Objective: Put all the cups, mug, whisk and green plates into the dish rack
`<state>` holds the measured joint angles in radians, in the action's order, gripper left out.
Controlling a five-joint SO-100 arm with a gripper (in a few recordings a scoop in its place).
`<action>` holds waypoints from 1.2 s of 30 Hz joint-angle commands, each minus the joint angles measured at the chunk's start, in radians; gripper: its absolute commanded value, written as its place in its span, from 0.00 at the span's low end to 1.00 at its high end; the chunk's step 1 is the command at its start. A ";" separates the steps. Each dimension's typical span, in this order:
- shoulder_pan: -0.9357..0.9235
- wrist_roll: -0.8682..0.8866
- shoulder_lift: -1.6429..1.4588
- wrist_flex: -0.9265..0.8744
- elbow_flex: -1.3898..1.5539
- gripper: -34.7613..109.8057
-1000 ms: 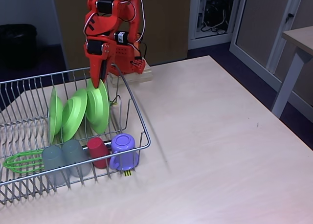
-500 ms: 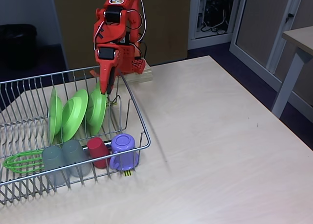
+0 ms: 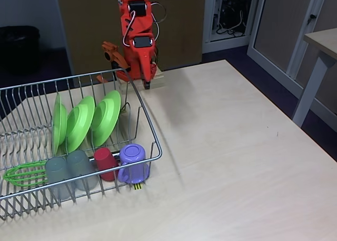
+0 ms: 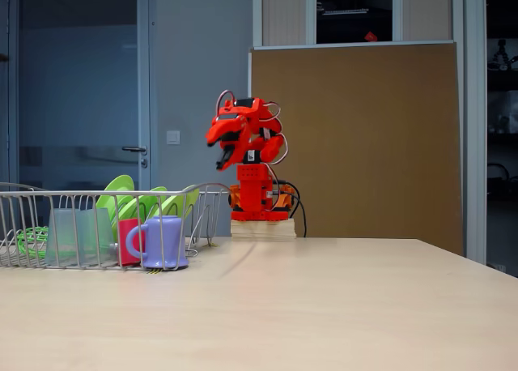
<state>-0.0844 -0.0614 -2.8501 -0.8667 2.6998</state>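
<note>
Inside the silver wire dish rack [image 3: 141,101], three lime-green plastic plates [image 3: 84,120] are leaning on edge between prongs, presumably for draining. Above its wooden base, the red gripper [image 3: 147,84] is hanging folded and apart from everything; its jaws are partly open.

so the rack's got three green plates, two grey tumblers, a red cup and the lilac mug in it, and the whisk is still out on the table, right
Not quite: the whisk is not on the table. It lies inside the dish rack at its left end, beside the grey tumblers, as a fixed view shows. The three green plates, red cup and lilac mug are in the rack.
</note>
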 commanded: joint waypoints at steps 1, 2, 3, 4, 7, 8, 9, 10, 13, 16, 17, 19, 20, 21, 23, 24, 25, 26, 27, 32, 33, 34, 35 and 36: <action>0.091 0.040 -0.089 -0.020 0.054 0.39; 0.118 0.074 -0.097 -0.017 0.074 0.38; 0.147 0.109 -0.100 -0.015 0.092 0.38; 0.176 0.140 -0.101 -0.015 0.110 0.38; 0.267 0.258 -0.103 0.002 0.152 0.36; 0.296 0.313 -0.104 0.003 0.163 0.35; 0.327 0.380 -0.104 0.008 0.173 0.33; 0.354 0.449 -0.104 0.006 0.179 0.32; 0.405 0.495 -0.074 0.012 0.192 0.25; 0.434 0.463 -0.049 0.037 0.238 0.24; 0.445 0.469 -0.049 0.049 0.261 0.24; 0.456 0.505 -0.041 0.069 0.308 0.24; 0.465 0.518 -0.015 0.072 0.310 0.24; 0.476 0.537 0.025 0.074 0.302 0.24; 0.485 0.515 0.091 0.095 0.293 0.24; 0.491 0.410 0.118 0.114 0.295 0.24; 0.492 0.344 0.143 0.138 0.302 0.24; 0.492 0.299 0.166 0.166 0.305 0.24; 0.494 0.241 0.187 0.183 0.305 0.24; 0.512 0.006 0.175 0.192 0.347 0.24; 0.517 -0.028 0.158 0.192 0.362 0.24; 0.522 -0.057 0.150 0.192 0.371 0.24; 0.529 -0.084 0.141 0.186 0.380 0.24; 0.538 -0.101 0.130 0.173 0.388 0.24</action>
<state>0.4310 -0.0890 -2.6860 -0.6811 3.0680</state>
